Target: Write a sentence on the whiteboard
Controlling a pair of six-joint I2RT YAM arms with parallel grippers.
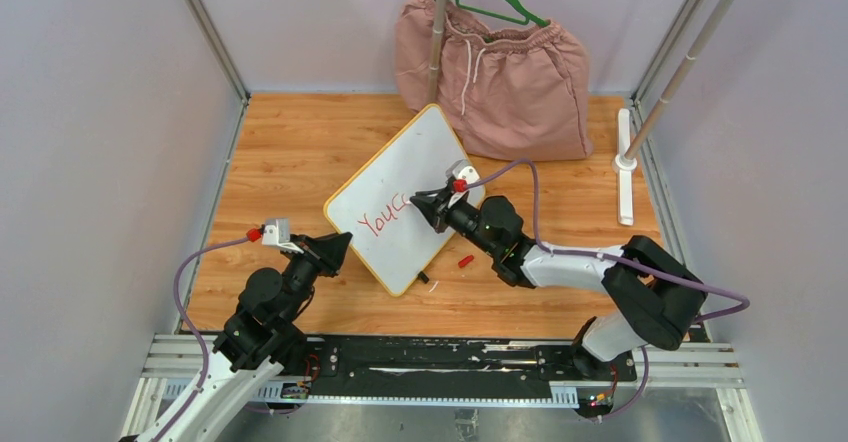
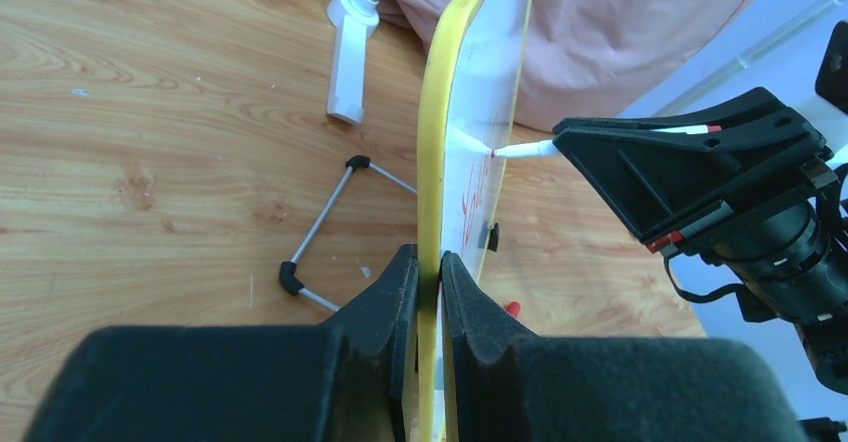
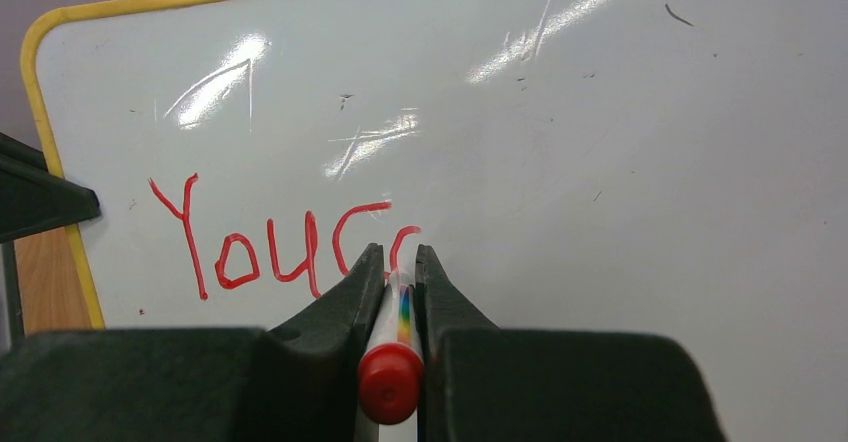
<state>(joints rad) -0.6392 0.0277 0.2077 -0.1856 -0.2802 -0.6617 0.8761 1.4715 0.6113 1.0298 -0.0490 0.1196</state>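
At the lower left of the overhead view, the left gripper [image 1: 333, 249] reaches in toward the left corner of the whiteboard [image 1: 425, 152]. Its own camera shows it closed on the board's yellow rim [image 2: 440, 142], one finger on each face. From there the board appears edge-on, standing nearly upright off the wooden table [image 1: 290, 162] and leaning slightly to the right of the frame.

Near the middle of the overhead view, the sentence [image 1: 385, 215] runs across the board's lower half and climbs toward the upper right. In the right wrist view the sentence [image 3: 270, 247] reads "Youc" in red. A fresh curved stroke follows it, just above the fingertips.

The right gripper [image 1: 428, 205] comes in from the right of the overhead frame and is clamped around the marker [image 3: 392, 377]. In the left wrist view the marker's nib [image 2: 522, 148] meets the white face about square on, and the right gripper [image 2: 565, 142] sits directly behind it.

The coming move turns on where the unwritten board lies. In the right wrist view, everything right of the nib is bare white [image 3: 620, 182], and the finished letters are all to its left. The writing line runs roughly level there, parallel to the top rim. I judge the next strokes must travel rightward along that line, toward the upper right in the overhead view. The nib has to stay pressed in while the left gripper braces the opposite edge. The right arm is the one at the work, and the left arm only holds. A small red cap [image 1: 465, 260] lies on the table below the right gripper.
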